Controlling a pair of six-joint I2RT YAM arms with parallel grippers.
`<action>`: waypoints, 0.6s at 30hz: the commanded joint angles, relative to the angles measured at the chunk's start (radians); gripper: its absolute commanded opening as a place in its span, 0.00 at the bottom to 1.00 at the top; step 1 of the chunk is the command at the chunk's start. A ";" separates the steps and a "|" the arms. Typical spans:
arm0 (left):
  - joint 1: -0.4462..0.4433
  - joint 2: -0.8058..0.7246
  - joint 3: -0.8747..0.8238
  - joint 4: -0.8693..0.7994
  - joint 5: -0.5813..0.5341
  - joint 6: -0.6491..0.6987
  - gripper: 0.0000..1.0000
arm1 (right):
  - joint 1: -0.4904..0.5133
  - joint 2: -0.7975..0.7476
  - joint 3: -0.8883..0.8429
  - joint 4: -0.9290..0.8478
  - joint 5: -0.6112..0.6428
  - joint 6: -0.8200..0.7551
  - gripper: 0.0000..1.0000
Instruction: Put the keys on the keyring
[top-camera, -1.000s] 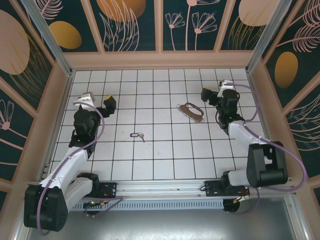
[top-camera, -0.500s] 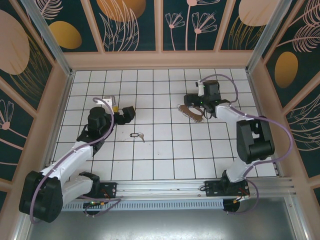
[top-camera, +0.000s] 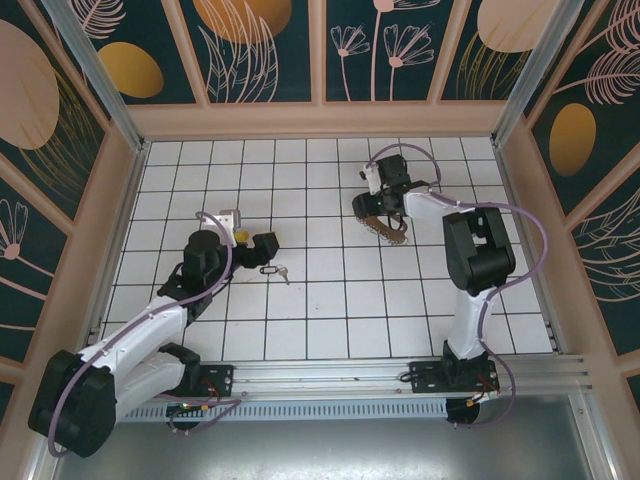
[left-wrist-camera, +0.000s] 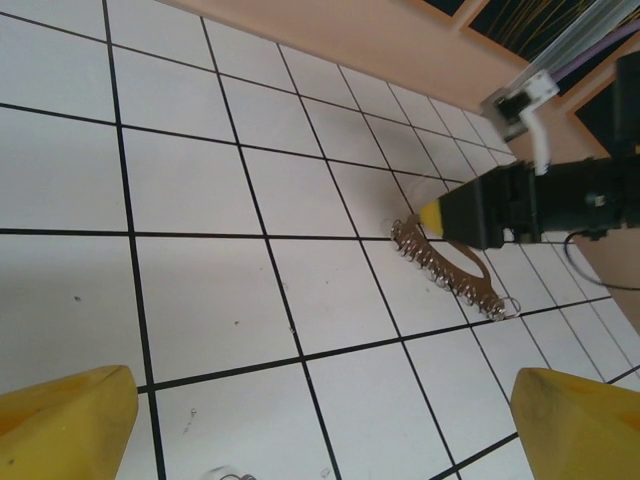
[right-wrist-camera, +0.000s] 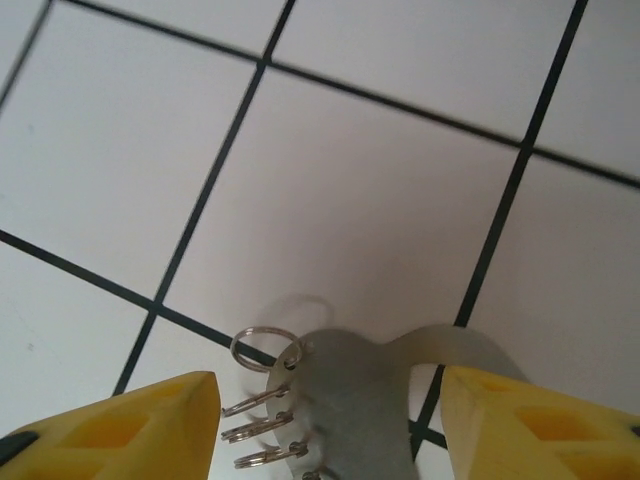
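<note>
Where my right fingers (right-wrist-camera: 110, 425) stand: partly open, one on each side of the keyring (right-wrist-camera: 350, 400) at its end, closed on nothing.
Contact: I cannot tell whether those fingers touch the keyring.
Keyring: flat on the worktop (top-camera: 330, 300), right of centre toward the back, with small wire rings along one side.
Left fingers (left-wrist-camera: 60, 420): wide apart, empty, well above the tiles and facing across at the keyring.
Keys (top-camera: 274, 270): on the worktop just beside my left fingers, on their near side, black loop left and pale key right, well apart from the keyring.
Left arm (top-camera: 150, 325): stretched in from the near left corner.
Right arm (top-camera: 470, 250): bent leftward to the keyring.
Worktop: white tiles, black lines, patterned panels (top-camera: 260, 50) around it.
</note>
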 joint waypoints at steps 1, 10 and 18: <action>-0.007 -0.023 -0.020 0.024 0.004 -0.028 0.95 | 0.034 0.030 0.037 -0.052 0.034 -0.011 0.59; -0.009 0.015 0.012 0.029 0.013 -0.028 0.93 | 0.054 0.037 -0.020 -0.016 0.050 0.024 0.52; -0.012 0.038 0.008 0.076 0.024 -0.048 0.91 | 0.062 0.003 -0.088 0.014 0.024 0.044 0.48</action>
